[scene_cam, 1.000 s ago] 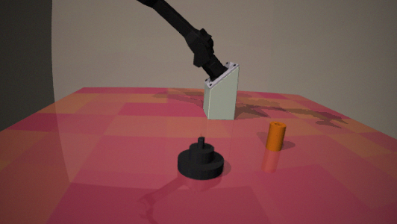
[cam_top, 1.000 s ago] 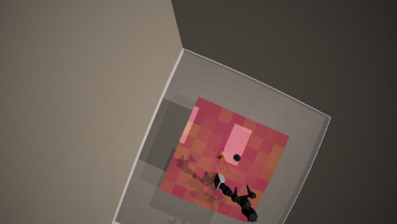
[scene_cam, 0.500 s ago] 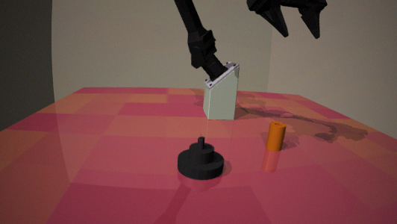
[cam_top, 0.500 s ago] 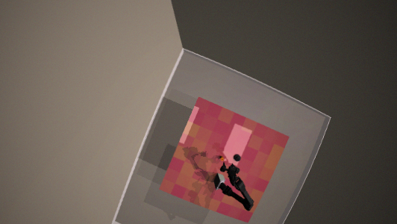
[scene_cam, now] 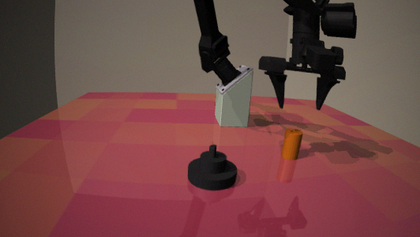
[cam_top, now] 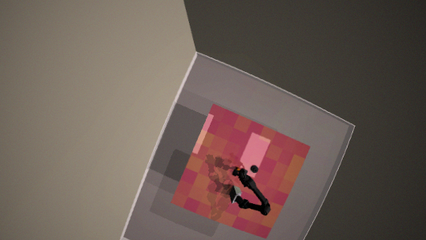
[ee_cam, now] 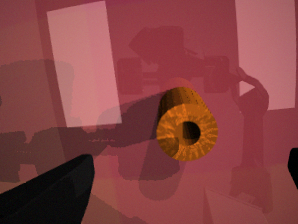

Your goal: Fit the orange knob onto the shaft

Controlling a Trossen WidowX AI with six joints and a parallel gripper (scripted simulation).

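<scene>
The orange knob (scene_cam: 292, 144) (ee_cam: 171, 131) stands upright on the mat, to the right of the pedestal in the exterior view. Its top hole shows in the wrist view; the left edge of the hole looks straighter, though shading blurs it. The dark round pedestal (cam_top: 254, 169) (scene_cam: 212, 177) carries a thin upright shaft (scene_cam: 212, 151); the shaft's flat side cannot be made out. My gripper (scene_cam: 300, 107) (ee_cam: 194, 163) is open and empty, pointing down above the knob, with its fingertips clear of it. In the top view the wrist mostly covers the knob.
The arm's pale base block (cam_top: 237, 191) (scene_cam: 235, 108) stands behind the knob and pedestal in the exterior view. The pink and orange checkered mat (cam_top: 296, 150) (scene_cam: 118, 166) carries bright light patches, arm shadows and reflections.
</scene>
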